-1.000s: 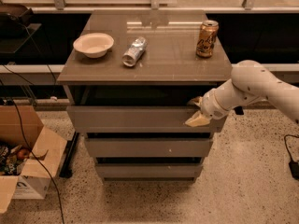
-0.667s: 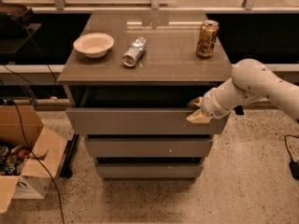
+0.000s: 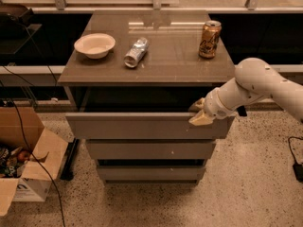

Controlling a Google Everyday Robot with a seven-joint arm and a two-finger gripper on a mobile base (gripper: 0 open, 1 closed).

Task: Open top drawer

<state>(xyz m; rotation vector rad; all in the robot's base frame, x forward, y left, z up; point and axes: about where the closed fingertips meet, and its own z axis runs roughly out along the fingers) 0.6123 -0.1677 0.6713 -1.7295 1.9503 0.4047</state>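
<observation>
Resting on top drawer [image 3: 142, 126] front rim, pincer [image 3: 200, 113]; interior dark.

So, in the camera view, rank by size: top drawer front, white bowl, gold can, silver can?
Grey-brown top drawer front, hand at its top edge
Round white bowl
Upright gold can, then smaller lying silver can

Speckled beige floor [image 3: 255, 193] is spreading around a grey-brown cabinet [image 3: 170, 60]; an open cardboard box [image 3: 33, 160] is sitting at left. The gripper [image 3: 201, 115] is resting at the cabinet's right front.
</observation>
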